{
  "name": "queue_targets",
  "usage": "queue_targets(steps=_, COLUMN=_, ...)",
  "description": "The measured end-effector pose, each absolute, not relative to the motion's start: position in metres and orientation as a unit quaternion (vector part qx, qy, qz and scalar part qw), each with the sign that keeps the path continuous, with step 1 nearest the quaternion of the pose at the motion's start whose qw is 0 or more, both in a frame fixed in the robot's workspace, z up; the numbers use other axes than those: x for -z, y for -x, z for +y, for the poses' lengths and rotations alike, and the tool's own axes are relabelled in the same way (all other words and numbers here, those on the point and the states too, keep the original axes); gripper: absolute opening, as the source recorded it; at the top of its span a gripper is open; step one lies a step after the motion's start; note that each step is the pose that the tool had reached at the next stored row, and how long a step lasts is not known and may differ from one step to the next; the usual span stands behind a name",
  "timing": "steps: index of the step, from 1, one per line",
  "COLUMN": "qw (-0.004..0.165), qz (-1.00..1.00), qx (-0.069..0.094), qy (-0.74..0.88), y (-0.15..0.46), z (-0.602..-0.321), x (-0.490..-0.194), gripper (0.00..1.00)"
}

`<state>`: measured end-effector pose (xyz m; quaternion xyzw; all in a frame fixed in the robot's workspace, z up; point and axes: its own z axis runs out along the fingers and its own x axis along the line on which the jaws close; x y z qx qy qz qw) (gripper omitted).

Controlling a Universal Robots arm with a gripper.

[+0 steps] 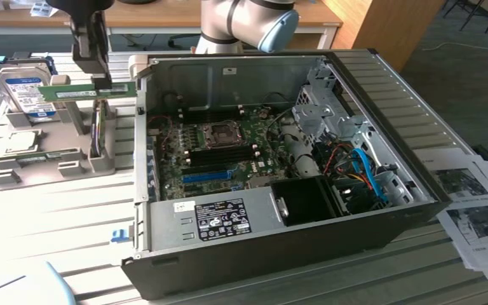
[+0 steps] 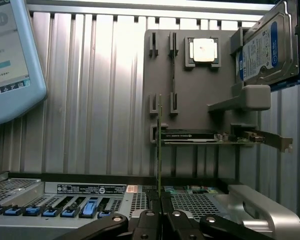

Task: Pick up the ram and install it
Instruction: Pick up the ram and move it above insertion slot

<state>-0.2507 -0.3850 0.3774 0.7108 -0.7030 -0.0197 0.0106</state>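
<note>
The claw (image 1: 101, 81) is clamped on the top edge of the ram (image 1: 66, 93), holding it level in the air above the grey parts holder (image 1: 58, 140) on the slatted tabletop (image 1: 58, 216). A hard drive (image 1: 25, 95) stands in that holder. The open computer case (image 1: 269, 251) lies toward the exterior view's right.

arm joint (image 1: 236, 22): fat rounded tube, silver-grey, glossy | joint cap (image 1: 278, 35): pale blue, round | wrist body (image 1: 91, 35) above gripper (image 1: 102, 84): black, boxy, tall | fingers (image 2: 167, 202): two slim black blades | behind fingertips: black flat linkage bars (image 2: 90, 231) fanning to both sides, round silver pivot screws (image 2: 146, 214) at link ends
</note>
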Motion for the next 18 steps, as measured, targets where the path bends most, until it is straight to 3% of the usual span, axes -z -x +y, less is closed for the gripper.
queue_targets(steps=18, qw=0.011, qz=-0.703, qx=0.020, qy=-0.711, y=0.218, z=-0.385, x=-0.377, gripper=0.11)
